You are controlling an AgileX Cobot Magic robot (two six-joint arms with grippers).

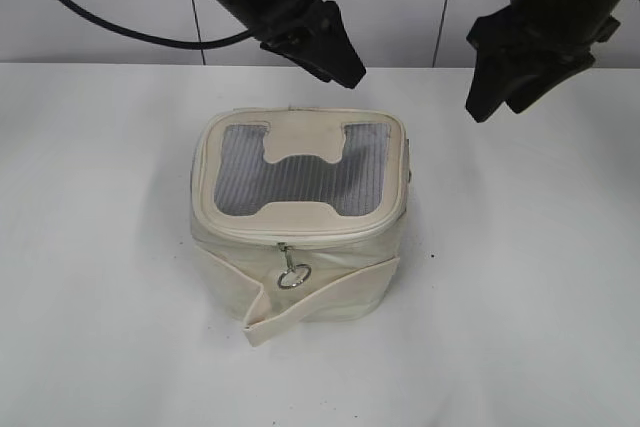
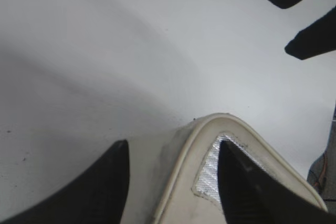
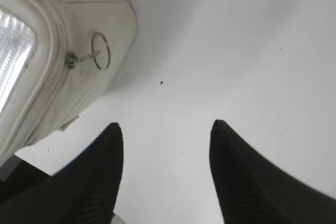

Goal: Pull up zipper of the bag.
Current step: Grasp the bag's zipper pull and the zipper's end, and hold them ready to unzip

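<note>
The cream bag (image 1: 298, 209) stands mid-table, grey mesh top facing up. Its zipper (image 1: 310, 236) runs along the lid edge; a silver slider with ring pull (image 1: 291, 273) hangs at the front. My left gripper (image 1: 343, 69) is open, hovering just above the bag's back edge; in the left wrist view its fingers (image 2: 172, 148) straddle a lid corner of the bag (image 2: 185, 192). My right gripper (image 1: 494, 99) is open and empty, in the air to the right of the bag. In the right wrist view its fingers (image 3: 166, 127) are over bare table, with the ring pull (image 3: 100, 51) on the bag (image 3: 79, 14) at upper left.
A flat cream strap (image 1: 330, 297) wraps the bag's lower front, its folded end sticking out at the left. White table (image 1: 520, 277) all around; white wall behind. The right gripper's fingers (image 2: 307, 17) show at the top right of the left wrist view.
</note>
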